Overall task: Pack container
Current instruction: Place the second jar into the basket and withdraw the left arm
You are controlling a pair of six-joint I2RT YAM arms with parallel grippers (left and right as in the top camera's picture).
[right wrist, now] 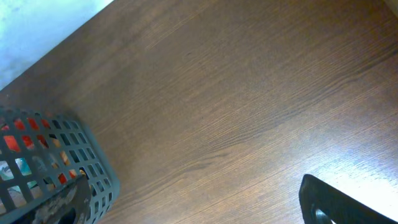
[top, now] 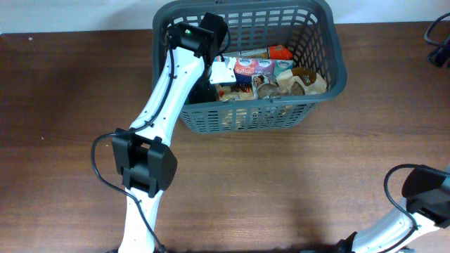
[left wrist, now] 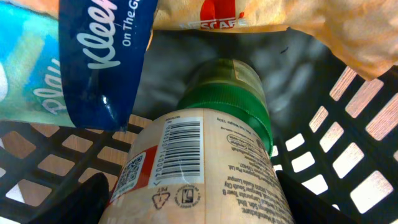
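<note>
1. The large dark grey plastic basket [top: 247, 118], rectangular with slotted lattice walls and a thick rim, stands upright on the dark brown wood-grain table [top: 63, 84]. In the overhead view it sits at the far edge, centre-right.
2. Several goods lie inside the basket:
   - a row of small soft tissue packs [top: 264, 66] in pink, blue and green;
   - an orange-red packet [top: 279, 51] behind the row;
   - crumpled beige sachets [top: 304, 81] toward the right wall.
3. The white left arm [top: 165, 95] runs from the near table edge over the basket's left rim, with its wrist down inside.
4. The left gripper [left wrist: 202, 202] is clamped on a pale plastic bottle [left wrist: 205, 168] with a green screw cap and a barcode label.
   - A dark finger presses each flank of the bottle.
   - The cap points away from the wrist, toward the basket floor.
5. In the left wrist view a blue Kleenex pack [left wrist: 102, 59] hangs just above and left of the bottle. A beige packet with red lettering [left wrist: 214, 15] lies beyond the cap. The lattice wall shows on both sides.
6. The right arm [top: 422, 200] sits at the near right corner, well apart from the basket.
7. The right gripper [right wrist: 193, 211] is spread wide over bare table with nothing between its fingers. The basket corner shows at the left of its view.
</note>
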